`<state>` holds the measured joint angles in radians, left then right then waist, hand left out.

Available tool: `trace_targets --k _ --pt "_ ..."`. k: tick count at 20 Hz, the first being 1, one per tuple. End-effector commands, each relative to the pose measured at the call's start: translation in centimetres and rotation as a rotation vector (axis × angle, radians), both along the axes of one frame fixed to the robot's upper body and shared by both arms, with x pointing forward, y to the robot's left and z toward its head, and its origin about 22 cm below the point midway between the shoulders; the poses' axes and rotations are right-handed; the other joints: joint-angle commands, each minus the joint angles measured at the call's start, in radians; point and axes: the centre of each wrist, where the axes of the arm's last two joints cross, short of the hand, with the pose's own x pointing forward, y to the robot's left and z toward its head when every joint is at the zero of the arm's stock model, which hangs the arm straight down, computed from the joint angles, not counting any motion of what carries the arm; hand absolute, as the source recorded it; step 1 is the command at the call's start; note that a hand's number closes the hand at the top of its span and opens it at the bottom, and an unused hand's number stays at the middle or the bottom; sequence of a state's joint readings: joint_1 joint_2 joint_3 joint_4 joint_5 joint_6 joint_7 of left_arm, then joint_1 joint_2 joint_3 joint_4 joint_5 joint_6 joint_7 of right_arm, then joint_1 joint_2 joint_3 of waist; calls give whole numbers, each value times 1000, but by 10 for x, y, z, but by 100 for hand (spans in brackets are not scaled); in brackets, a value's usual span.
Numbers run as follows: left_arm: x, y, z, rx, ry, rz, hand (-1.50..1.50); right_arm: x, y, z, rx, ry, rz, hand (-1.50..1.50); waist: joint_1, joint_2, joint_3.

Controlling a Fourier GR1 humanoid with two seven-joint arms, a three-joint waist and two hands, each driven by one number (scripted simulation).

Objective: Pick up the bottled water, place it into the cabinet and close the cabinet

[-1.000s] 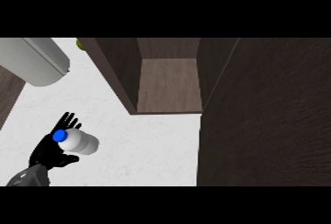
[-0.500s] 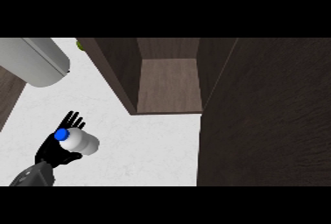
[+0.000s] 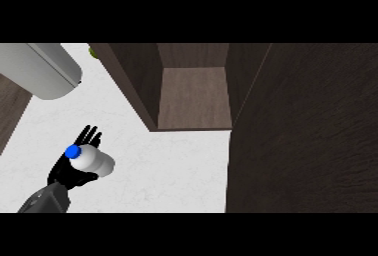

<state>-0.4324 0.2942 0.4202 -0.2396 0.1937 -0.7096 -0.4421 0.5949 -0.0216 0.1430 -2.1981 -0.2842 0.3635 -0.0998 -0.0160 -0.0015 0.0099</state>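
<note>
Left hand, black, low at the left, coming up on a grey forearm from the lower edge. Open beside the bottle: fingers spread up behind it, tips showing above the cap, thumb curled under its lower end. Bottle white, upright beside the palm, blue cap turned up and to the left. Standing on the white counter, not yet held.

Up and to the right of the hand, well apart from the bottle, the cabinet: dark brown wood, open, its paler inner floor showing between two side walls. Nothing seen inside the open part. At the right, the cabinet door, a broad dark panel swung out, filling that side from top to bottom and hiding the counter there.

At the upper left, a large pale grey rounded thing lying across the counter's corner; too little shown to name it. Beside the cabinet's top left corner, a small green bit, mostly hidden. Along the far left edge, a strip of dark wood beyond the counter.
</note>
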Motion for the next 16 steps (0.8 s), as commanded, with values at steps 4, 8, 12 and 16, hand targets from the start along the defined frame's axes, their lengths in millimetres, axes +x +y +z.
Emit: trace_targets --k 4,8,12,16 --pt "-1 -41 -17 -105 -18 -110 -150 -7 4 -8 11 17 29 -150 -14 7 -13" --pt "-4 -39 -17 -103 -38 -165 150 -2 2 -8 11 -6 1 -150 -6 5 -12" --pt "5 -29 -8 -149 -44 -142 150 8 0 -3 4 8 -26 -150 7 4 -11" --pt "5 -53 -15 -95 -79 -147 150 -5 5 13 6 -19 13 -150 -7 6 -12"
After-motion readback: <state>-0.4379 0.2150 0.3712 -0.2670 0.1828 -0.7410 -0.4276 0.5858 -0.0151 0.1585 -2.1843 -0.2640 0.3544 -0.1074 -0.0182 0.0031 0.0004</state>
